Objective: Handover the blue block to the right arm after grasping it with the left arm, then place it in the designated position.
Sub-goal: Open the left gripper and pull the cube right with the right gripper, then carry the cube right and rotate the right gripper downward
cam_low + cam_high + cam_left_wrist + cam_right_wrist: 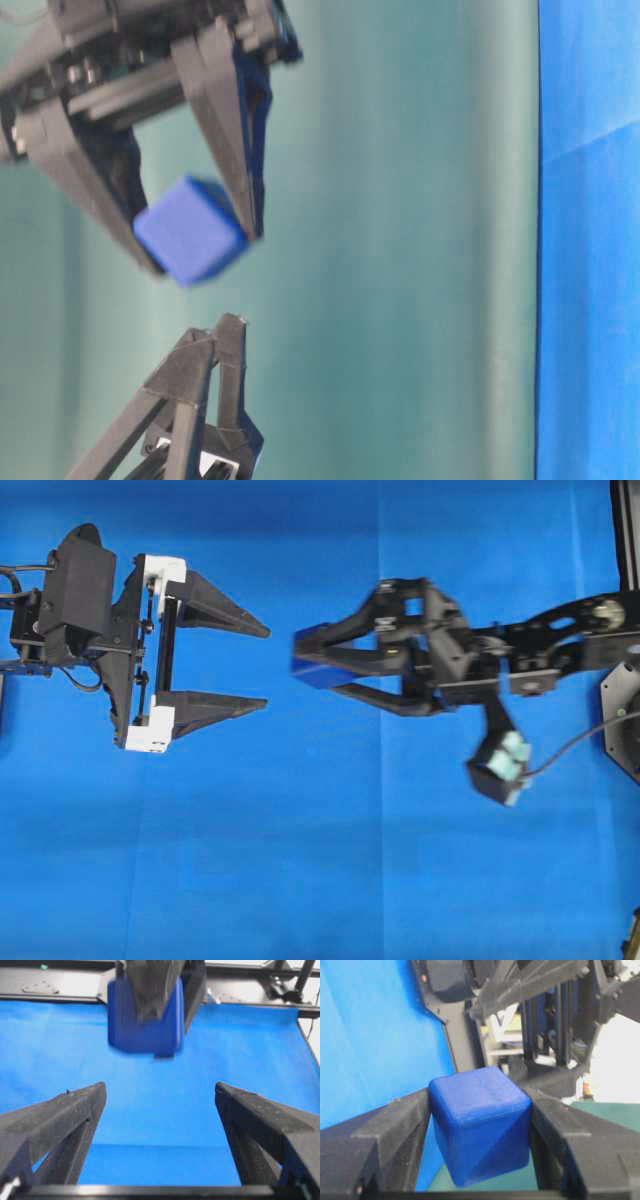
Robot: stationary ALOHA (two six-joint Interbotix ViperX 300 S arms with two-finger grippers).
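Observation:
The blue block hangs above the cloth, pinched between the fingers of my right gripper, which is shut on it. In the right wrist view the block fills the gap between both black fingers. My left gripper, the one with white brackets, stands wide open a short way left of the block and does not touch it. From the left wrist the block shows ahead, beyond the spread fingertips of the left gripper. At table level the block sits above the left fingertips.
Blue cloth covers the table. A black frame and base plate stand at the right edge. The right arm's wrist camera hangs below its forearm. A teal backdrop fills the table-level view.

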